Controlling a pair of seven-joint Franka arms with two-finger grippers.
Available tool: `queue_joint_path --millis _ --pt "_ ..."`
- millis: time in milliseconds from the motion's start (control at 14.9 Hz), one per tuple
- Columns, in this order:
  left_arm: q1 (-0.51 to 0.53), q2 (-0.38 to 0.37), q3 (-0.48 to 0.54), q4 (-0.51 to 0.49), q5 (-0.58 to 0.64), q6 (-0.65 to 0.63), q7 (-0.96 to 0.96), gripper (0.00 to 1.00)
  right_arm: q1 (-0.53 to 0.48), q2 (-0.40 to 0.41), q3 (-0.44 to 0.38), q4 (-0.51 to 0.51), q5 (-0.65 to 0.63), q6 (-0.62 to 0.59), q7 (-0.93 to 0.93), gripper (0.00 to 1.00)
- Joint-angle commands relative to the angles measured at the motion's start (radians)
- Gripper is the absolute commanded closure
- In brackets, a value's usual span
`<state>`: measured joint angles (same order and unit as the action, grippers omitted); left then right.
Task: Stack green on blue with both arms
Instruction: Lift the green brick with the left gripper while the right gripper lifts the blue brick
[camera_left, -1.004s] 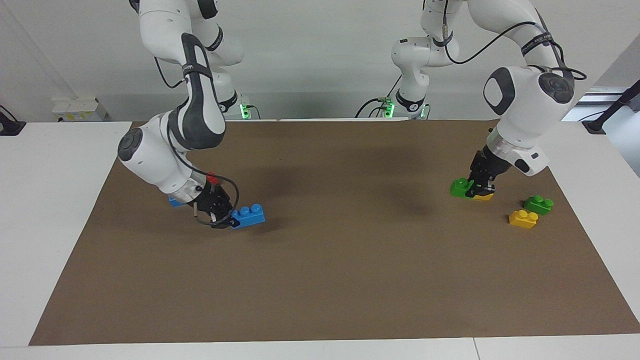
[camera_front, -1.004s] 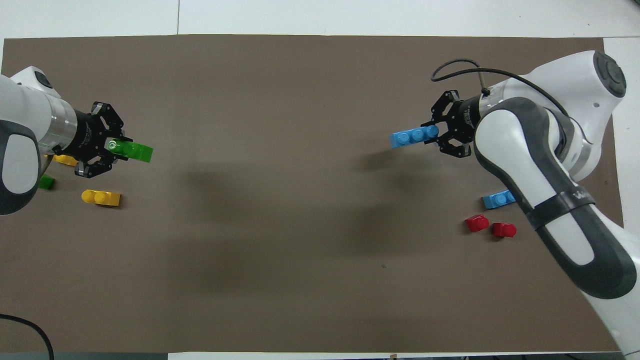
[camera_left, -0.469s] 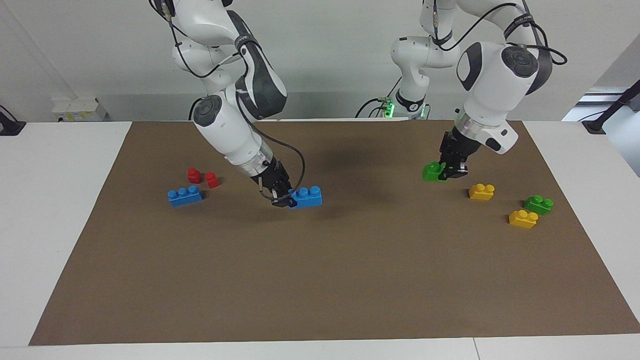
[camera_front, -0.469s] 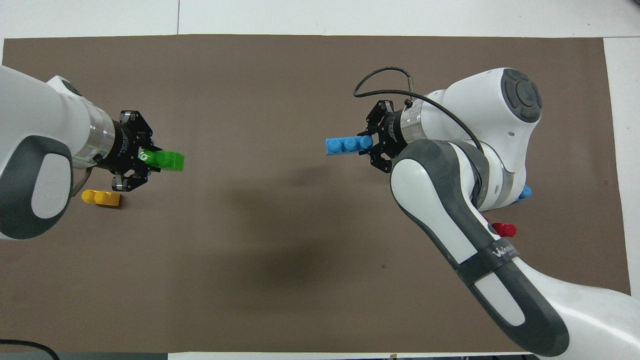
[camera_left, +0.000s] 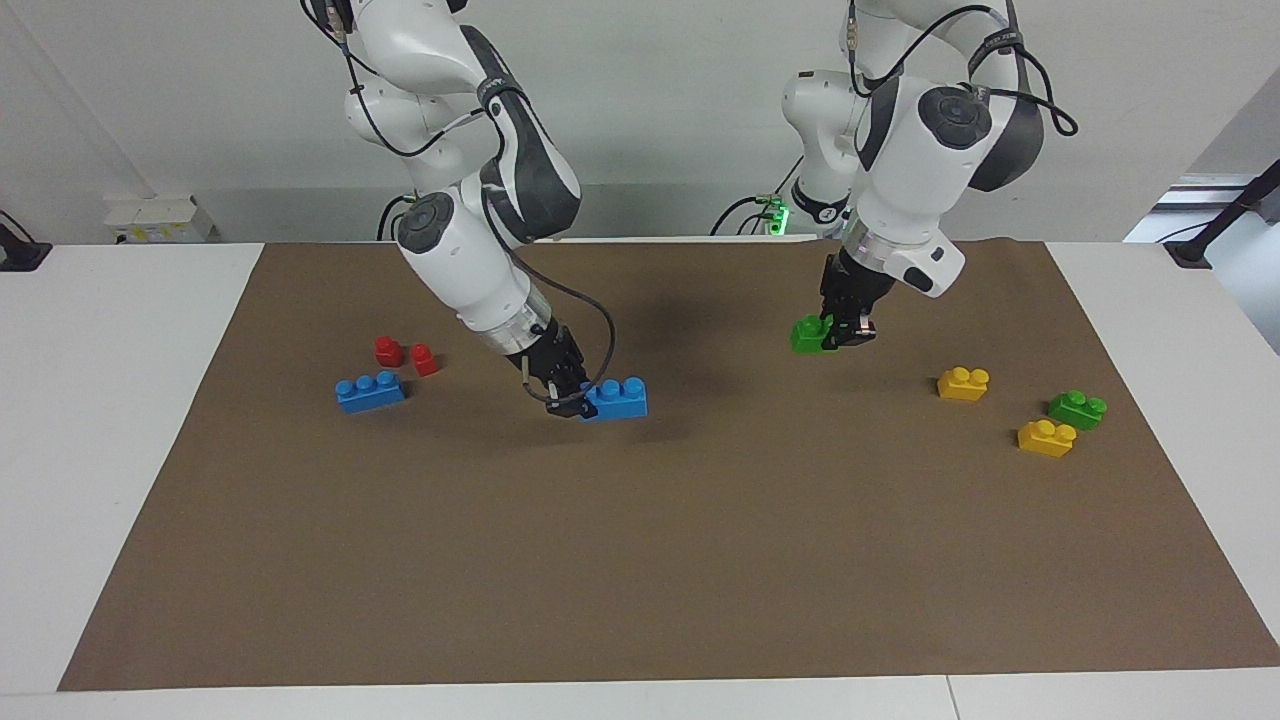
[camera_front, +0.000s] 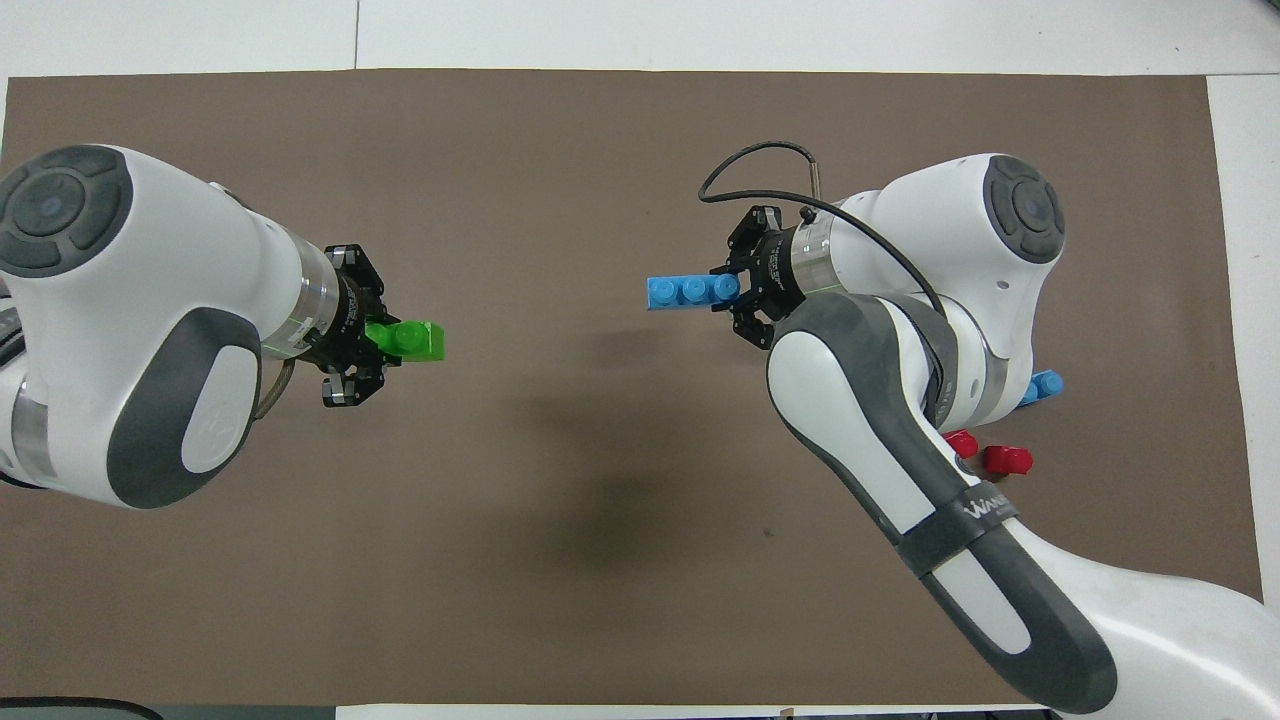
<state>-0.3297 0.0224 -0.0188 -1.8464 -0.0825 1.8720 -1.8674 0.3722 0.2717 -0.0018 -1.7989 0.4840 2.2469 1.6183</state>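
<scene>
Left gripper clamped on green brick, right gripper clamped on blue brick, both over the brown mat, well apart. Facing view only: two yellow bricks, second green brick. Also two red blocks, second blue brick.

Glossy plastic green brick and blue brick; matt brown paper-like mat.
</scene>
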Motion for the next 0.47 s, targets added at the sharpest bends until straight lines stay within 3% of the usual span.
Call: queue_joint_path --millis 0,402 --pt "-0.029 -0.038 0.016 -0.037 -0.003 -0.002 -0.042 1.0 0.031 -0.023 -0.003 -0.049 0.015 0.055 0.043 1.0" --pt "-0.043 -0.038 0.016 -0.039 -0.002 0.004 -0.067 1.0 0.154 -0.022 -0.001 -0.138 0.015 0.196 0.164 1.0"
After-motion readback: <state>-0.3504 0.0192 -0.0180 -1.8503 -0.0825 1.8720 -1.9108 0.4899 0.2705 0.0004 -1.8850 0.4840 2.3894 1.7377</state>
